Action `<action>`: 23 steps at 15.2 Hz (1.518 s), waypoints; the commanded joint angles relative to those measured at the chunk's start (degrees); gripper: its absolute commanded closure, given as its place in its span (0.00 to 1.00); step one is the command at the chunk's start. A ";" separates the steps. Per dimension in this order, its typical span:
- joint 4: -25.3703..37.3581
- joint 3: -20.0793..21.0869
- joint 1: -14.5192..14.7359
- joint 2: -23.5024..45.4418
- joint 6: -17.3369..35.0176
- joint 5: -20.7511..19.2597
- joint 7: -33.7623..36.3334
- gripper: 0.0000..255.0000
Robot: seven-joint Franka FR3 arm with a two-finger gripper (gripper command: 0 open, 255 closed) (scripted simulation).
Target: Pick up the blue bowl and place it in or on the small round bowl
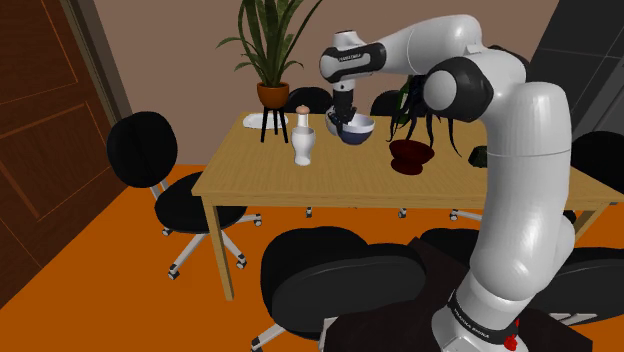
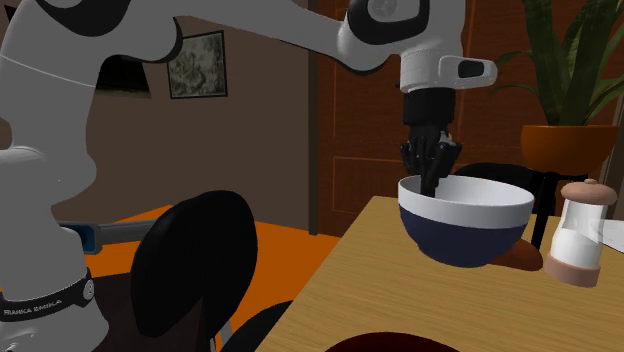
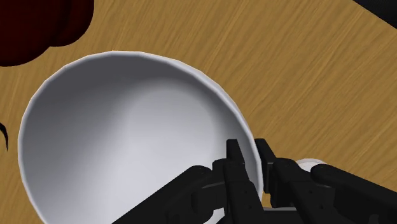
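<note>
- Shoulder view: the gripper (image 1: 345, 118) points down over the far part of the wooden surface (image 1: 330, 180), its fingers drawn narrow on the rim of the blue bowl (image 1: 359, 130).
- The bowl hangs directly under and just beside the gripper, dark blue outside and white inside.
- The dark red bowl (image 1: 411, 156) sits on the surface near the gripper, on the side toward the arm's stand.
- A white vase (image 1: 303, 145) stands near the gripper on the opposite side, and a potted plant (image 1: 272, 92) on a small stand is beyond the vase.
- Second exterior view: the gripper (image 2: 431, 178) comes straight down with one finger inside the blue bowl (image 2: 466, 232) and the rim pinched between the two.
- The bowl tilts below the gripper and looks clear of the surface (image 2: 400, 270).
- A shaker (image 2: 577, 240) with white contents stands just past the bowl, away from the gripper.
- A sliver of the dark red bowl (image 2: 390, 343) lies lower and nearer the camera.
- Wrist view: the gripper (image 3: 251, 162) clasps the bowl's white rim, one of the fingers (image 3: 234, 156) inside and the other outside.
- The bowl's white interior (image 3: 127, 140) spreads out from the gripper.
- The dark red bowl (image 3: 32, 28) lies on the wood beyond the bowl's far rim, apart from it.
</note>
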 commanded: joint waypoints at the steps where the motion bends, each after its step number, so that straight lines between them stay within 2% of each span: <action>1: 1.60 -0.02 -0.04 -0.05 -1.63 0.01 -0.12 1.00; 11: 10.02 -0.10 -0.32 0.69 -9.28 0.20 -0.71 1.00; 17: -1.14 -2.19 -3.70 -7.54 -5.79 -0.52 -6.35 1.00; 23: -8.23 -4.81 -7.33 -13.38 -3.89 -1.14 -12.63 1.00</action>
